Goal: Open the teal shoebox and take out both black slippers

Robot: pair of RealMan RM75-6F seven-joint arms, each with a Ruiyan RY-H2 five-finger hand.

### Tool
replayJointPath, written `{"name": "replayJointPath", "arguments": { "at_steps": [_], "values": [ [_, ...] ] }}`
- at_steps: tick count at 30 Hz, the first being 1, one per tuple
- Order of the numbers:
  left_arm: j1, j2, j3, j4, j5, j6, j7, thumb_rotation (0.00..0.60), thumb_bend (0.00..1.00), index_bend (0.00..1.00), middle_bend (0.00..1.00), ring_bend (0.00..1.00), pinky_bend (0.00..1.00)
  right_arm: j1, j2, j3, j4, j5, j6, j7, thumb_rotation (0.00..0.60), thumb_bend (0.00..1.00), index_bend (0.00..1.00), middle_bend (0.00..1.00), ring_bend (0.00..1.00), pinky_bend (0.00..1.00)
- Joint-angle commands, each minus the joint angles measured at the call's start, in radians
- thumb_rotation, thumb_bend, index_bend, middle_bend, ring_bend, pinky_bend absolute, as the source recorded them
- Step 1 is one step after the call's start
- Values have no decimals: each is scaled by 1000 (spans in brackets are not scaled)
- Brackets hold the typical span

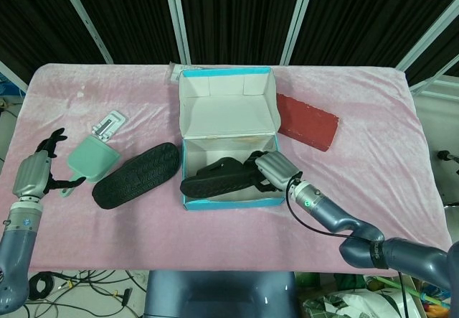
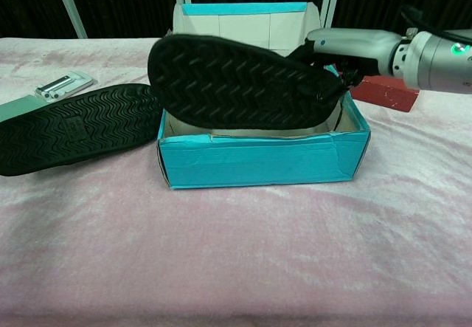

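A: What do the arms look like?
B: Smooth blue-grey tubes. The right hand (image 1: 276, 167) has a silver back, black fingers, a black cable and a green wrist light.
A: The left hand (image 1: 34, 175)?
B: Same silver and black.

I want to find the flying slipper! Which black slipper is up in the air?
The slipper above the teal shoebox, held by the right robot hand. The other slipper lies sole-up on the pink cloth, untouched.

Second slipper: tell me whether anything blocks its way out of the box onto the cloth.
Nothing visible does. The right hand holds the second slipper lifted above the teal shoebox, sole facing the chest camera, lid folded back. The first slipper lies left of the box; the cloth in front is bare.
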Motion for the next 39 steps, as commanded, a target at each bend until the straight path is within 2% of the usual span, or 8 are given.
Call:
{"name": "replayJointPath", "arguments": {
  "at_steps": [1, 7, 12, 16, 20, 26, 31, 39],
  "values": [
    [0, 0, 0, 0, 1, 0, 4, 600, 0, 8, 149, 73, 292, -36, 34, 17, -34, -21, 67, 98, 600, 633, 565, 418, 244, 350],
    [3, 2, 1, -7, 4, 5, 13, 600, 0, 7, 149, 73, 293, -80, 91, 34, -80, -43, 139, 257, 600, 616, 565, 416, 244, 348],
    [18, 12, 5, -22, 32, 40, 20, 600, 0, 6, 151, 73, 293, -129, 164, 21, -94, -79, 215, 259, 600, 614, 564, 413, 244, 341],
    [39, 25, 8, -39, 58, 80, 19, 600, 0, 8, 151, 73, 293, -192, 235, -12, -102, -79, 263, 213, 600, 614, 564, 411, 243, 332],
    [57, 36, 10, -54, 77, 107, 15, 600, 0, 9, 152, 73, 293, -247, 288, -58, -103, -52, 262, 125, 600, 614, 564, 395, 220, 315],
    [75, 45, 13, -70, 97, 129, 9, 600, 0, 10, 152, 73, 293, -318, 290, -111, -70, -31, 282, -8, 600, 615, 564, 369, 192, 294],
    [88, 52, 17, -79, 107, 137, 4, 600, 0, 9, 152, 72, 293, -352, 277, -124, -31, -16, 294, -64, 600, 614, 564, 355, 187, 290],
    [108, 57, 26, -86, 121, 138, -21, 600, 0, 8, 152, 73, 293, -373, 250, -111, 51, 19, 274, -40, 600, 616, 563, 350, 187, 290]
  ]
}}
